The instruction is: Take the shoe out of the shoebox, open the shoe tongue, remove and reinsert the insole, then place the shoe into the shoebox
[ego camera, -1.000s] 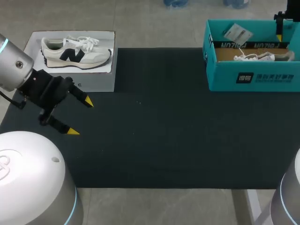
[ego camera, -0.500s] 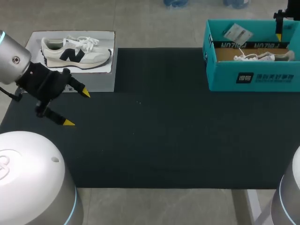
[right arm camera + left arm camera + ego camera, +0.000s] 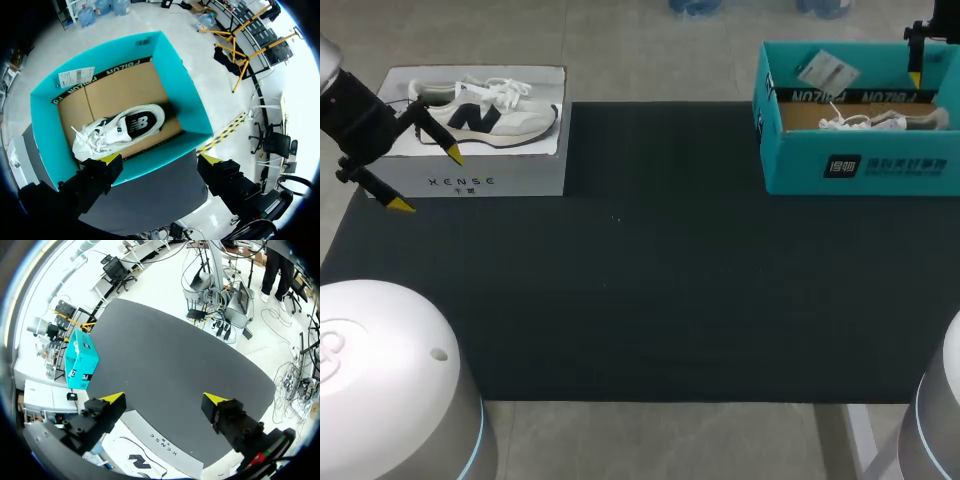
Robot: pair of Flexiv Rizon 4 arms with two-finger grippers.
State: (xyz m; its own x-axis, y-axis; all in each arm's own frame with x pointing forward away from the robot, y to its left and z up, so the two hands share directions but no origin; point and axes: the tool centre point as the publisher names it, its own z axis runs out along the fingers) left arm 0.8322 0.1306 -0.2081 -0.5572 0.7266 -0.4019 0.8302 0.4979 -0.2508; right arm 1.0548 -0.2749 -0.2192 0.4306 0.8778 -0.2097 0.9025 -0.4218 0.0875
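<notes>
The shoe (image 3: 120, 129) lies in the teal shoebox (image 3: 180, 95) at the far right of the bench, on the box's cardboard floor. It sits ahead of my right claw (image 3: 161, 159), beyond the yellow tips and apart from both fingers. Its long axis runs along the length of the shoebox (image 3: 860, 165). In the head view the laced end of the shoe (image 3: 865, 121) points toward the middle of the bench and the heel toward the outer end. The opening faces up and shows the insole. A paper tag (image 3: 75, 77) lies against the far wall of the box.

My right claw (image 3: 917, 50) hangs above the far right corner of the box, with its fingers spread wide and nothing held.

My left arm enters from the left. Its claw (image 3: 426, 180) is also wide open and empty at the front of a white box (image 3: 510, 180) that carries a second sneaker (image 3: 485, 112) on its top. A black mat (image 3: 650, 280) covers the bench between the two boxes, and it stretches ahead of the left claw (image 3: 164, 398).
</notes>
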